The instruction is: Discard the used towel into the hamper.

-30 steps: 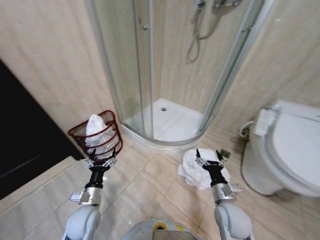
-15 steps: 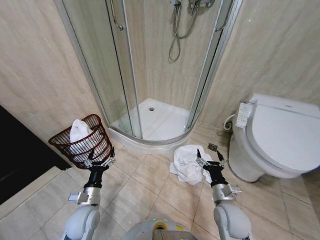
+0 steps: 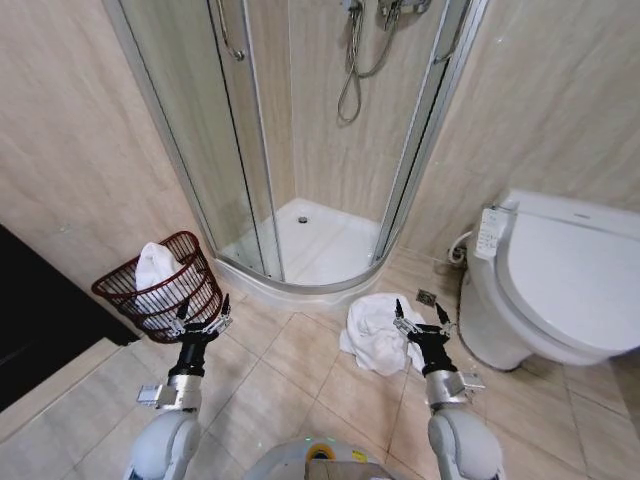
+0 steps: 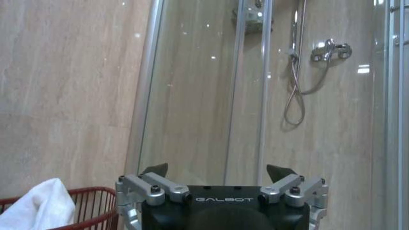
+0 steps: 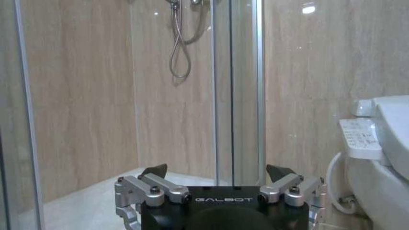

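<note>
Two towels show in the head view, and only one needs moving. Farthest left, the hamper point(image 3: 160, 295) stands against the wall beside the shower, tilted a little, with a white towel point(image 3: 155, 268) already poking above its rim (the left wrist view catches the same rim point(image 4: 89, 199) and cloth point(image 4: 38, 211)). Just in front of it the left gripper point(image 3: 202, 322) is held up off the floor, jaws spread and empty. Behind, the shower point(image 3: 310, 240) fills the middle of the room.

Further right, the used towel point(image 3: 375, 330) lies crumpled on the tiles in front of the shower's curb, well apart from the hamper. The right gripper point(image 3: 422, 318) hovers just beside its right edge, jaws likewise released and holding nothing. The toilet point(image 3: 550, 290) sits close on the far right.

Judging by the layout, the right arm is best placed for the pickup: come down over the thick middle of the heap, not the thin edge, pinch a good fold, and lift high enough that trailing cloth clears the floor and the hamper's rim.
</note>
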Controlling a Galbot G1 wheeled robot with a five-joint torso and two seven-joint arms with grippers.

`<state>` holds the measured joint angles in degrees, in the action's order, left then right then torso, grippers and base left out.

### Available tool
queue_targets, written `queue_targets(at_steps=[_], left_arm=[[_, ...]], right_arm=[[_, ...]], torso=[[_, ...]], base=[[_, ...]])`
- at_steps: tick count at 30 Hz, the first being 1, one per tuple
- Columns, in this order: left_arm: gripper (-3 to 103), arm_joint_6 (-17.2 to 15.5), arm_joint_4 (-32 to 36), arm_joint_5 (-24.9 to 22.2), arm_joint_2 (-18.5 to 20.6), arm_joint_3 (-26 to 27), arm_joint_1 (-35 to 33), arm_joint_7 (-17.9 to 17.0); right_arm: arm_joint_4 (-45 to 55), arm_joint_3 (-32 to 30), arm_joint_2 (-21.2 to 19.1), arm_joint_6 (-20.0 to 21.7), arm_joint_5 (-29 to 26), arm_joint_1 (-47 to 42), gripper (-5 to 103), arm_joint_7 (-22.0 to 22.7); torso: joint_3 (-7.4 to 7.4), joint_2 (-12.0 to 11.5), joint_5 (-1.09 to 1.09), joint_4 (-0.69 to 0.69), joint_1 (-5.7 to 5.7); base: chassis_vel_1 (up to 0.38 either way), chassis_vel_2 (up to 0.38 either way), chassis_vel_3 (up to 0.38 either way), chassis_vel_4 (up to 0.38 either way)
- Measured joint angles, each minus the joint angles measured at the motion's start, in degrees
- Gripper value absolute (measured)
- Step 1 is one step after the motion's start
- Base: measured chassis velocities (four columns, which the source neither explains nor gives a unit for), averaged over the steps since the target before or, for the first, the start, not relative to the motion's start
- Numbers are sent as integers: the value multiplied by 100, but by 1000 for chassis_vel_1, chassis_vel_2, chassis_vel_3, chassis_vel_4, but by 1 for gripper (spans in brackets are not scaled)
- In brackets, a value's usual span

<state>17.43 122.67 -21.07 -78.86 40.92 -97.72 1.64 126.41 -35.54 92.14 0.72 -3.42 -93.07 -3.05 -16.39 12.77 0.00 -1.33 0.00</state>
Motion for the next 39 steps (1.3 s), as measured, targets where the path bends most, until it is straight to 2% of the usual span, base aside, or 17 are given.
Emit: queue_targets(at_steps=[28,39], left_arm=[[100,-40,15,69,-10,46,-6,56],[100,-20,-18,32,-18,33,20,55]], right_arm=[[20,-2,0,12,-12,-14,100,19],[-131,-39,-55,292,-172,192,100,184]], torso=[[0,0,1,-1,0],[0,0,0,1,0]], base=[[-66,42,46,-63],[-14,0,4,-13]])
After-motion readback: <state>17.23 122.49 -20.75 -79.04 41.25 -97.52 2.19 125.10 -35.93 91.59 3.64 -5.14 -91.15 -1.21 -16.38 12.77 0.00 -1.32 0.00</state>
